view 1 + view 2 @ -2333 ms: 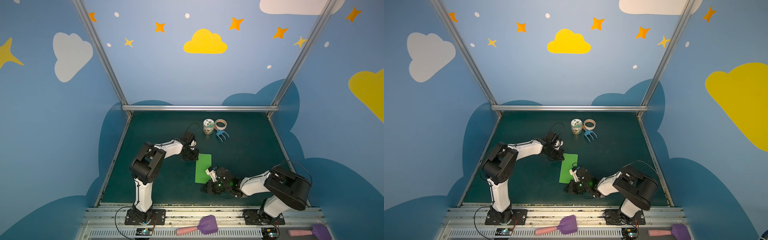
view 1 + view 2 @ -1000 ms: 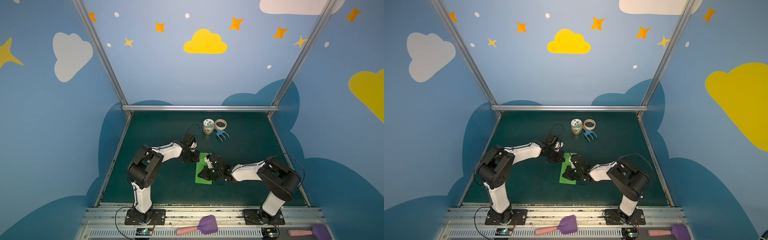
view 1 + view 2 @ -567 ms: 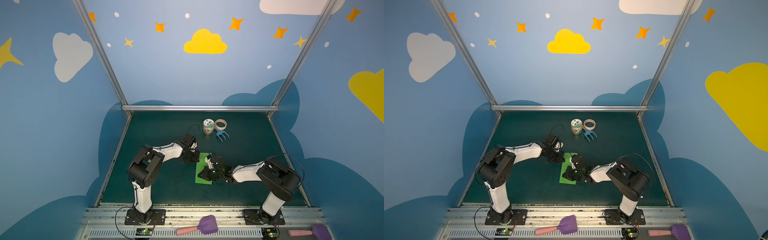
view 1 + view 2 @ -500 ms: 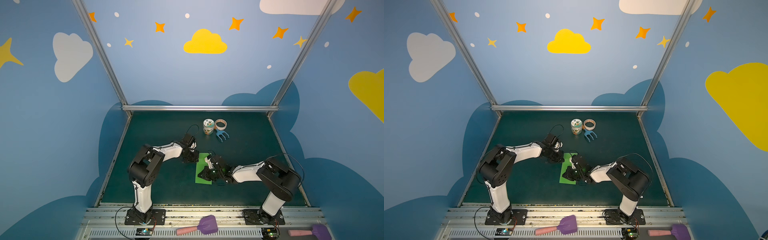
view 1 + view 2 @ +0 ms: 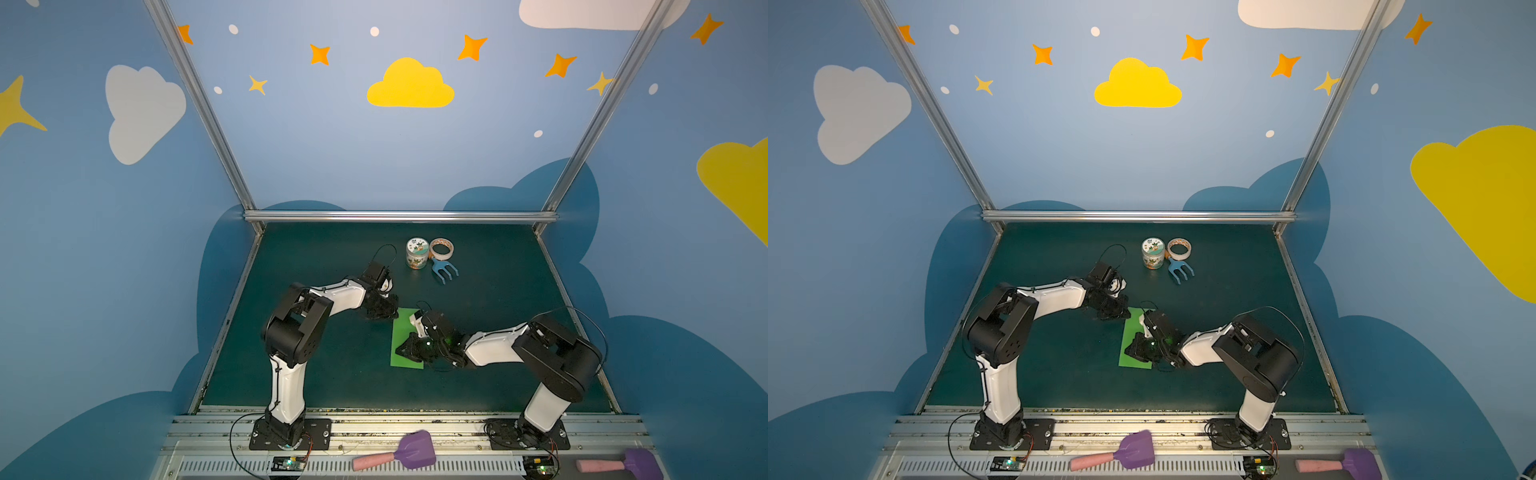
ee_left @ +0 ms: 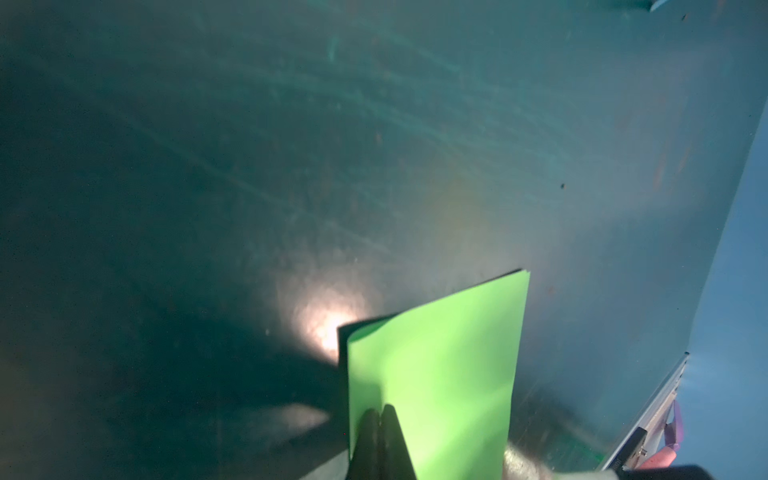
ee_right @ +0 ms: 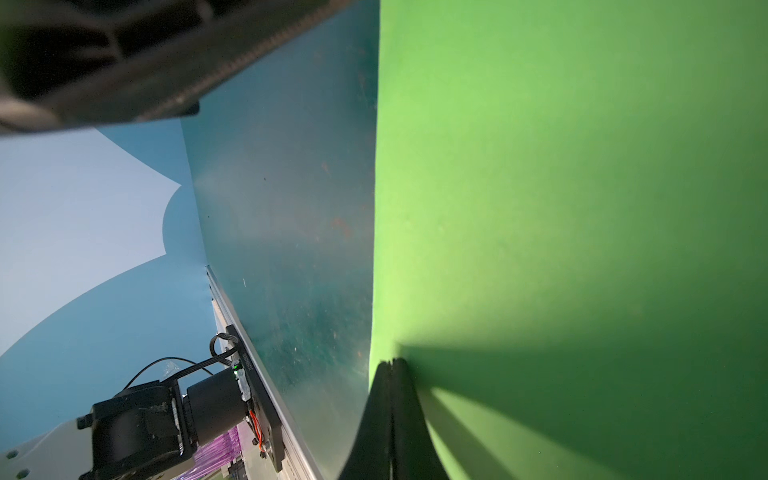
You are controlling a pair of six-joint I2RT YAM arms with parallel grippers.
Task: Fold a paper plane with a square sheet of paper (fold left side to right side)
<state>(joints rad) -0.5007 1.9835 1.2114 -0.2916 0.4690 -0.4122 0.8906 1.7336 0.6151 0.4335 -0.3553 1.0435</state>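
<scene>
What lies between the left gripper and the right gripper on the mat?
Only a bare stretch of the folded bright green sheet of paper, seen in both top views; the left gripper and right gripper both rest shut on it.

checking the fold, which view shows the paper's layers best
The left wrist view: the paper shows a whole end edge, its layers apparently gaping, the shut left tool resting on it. The right wrist view shows only a flat green face. Both top views show a small narrow rectangle, partly hidden by the right arm.
</scene>
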